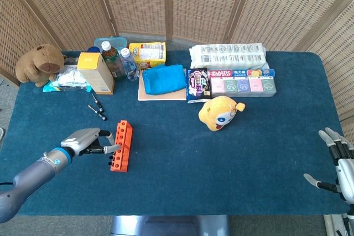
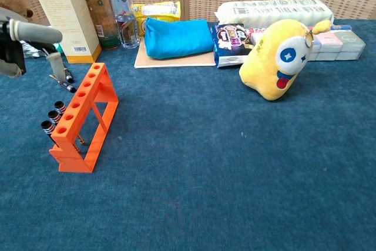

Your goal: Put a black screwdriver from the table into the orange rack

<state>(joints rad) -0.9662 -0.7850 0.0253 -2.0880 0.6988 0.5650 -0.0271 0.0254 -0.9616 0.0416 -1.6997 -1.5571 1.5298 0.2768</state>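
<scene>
The orange rack point(image 1: 121, 145) point(image 2: 83, 118) stands on the blue table left of centre. Three black screwdriver handles point(image 2: 54, 116) stick out along its left side. Two more black screwdrivers point(image 1: 97, 107) point(image 2: 66, 80) lie loose on the cloth behind it, near the yellow carton. My left hand point(image 1: 87, 139) point(image 2: 24, 40) hovers just left of the rack, fingers spread toward it, holding nothing and not touching it. My right hand point(image 1: 338, 163) hangs open off the table's right front corner, far from everything.
A yellow carton point(image 1: 95, 73), two bottles point(image 1: 119, 62), a blue pouch on a board point(image 1: 164, 80), snack packs and a yellow plush point(image 1: 219, 112) fill the back and middle. A brown plush point(image 1: 40, 63) sits at the far left corner.
</scene>
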